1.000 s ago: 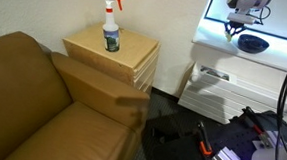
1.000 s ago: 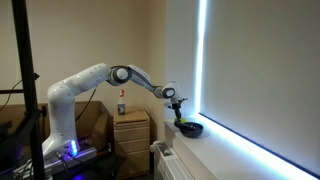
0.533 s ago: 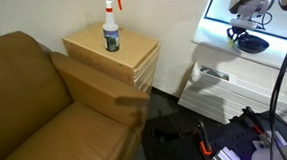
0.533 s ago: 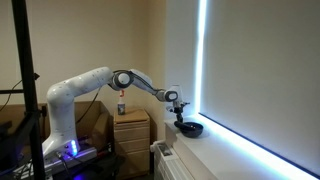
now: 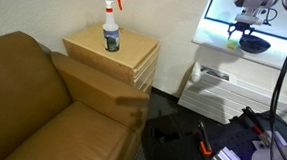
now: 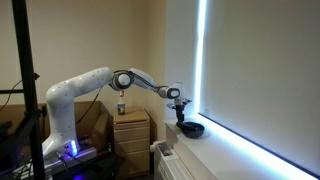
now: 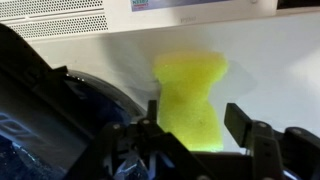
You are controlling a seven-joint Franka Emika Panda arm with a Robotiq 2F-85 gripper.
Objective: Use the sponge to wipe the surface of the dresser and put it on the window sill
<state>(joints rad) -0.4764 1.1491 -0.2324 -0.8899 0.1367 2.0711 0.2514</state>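
Gripper (image 7: 193, 122) opening around sponge (image 7: 190, 85), not squeezing it, over window sill (image 7: 275, 70); can't tell if sponge touches sill. 1 dark bowl (image 5: 252, 43) on sill just beside gripper. Dresser (image 5: 110, 56) w/ spray bottle (image 5: 111, 23) well apart from sill.

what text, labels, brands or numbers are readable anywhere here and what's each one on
Nothing is legible.
Label on the clear spray bottle with red-white trigger: too small to read.
The coloured sticker at the wrist view's top edge: blurred, cut off.
No print shows on the bright yellow sponge.
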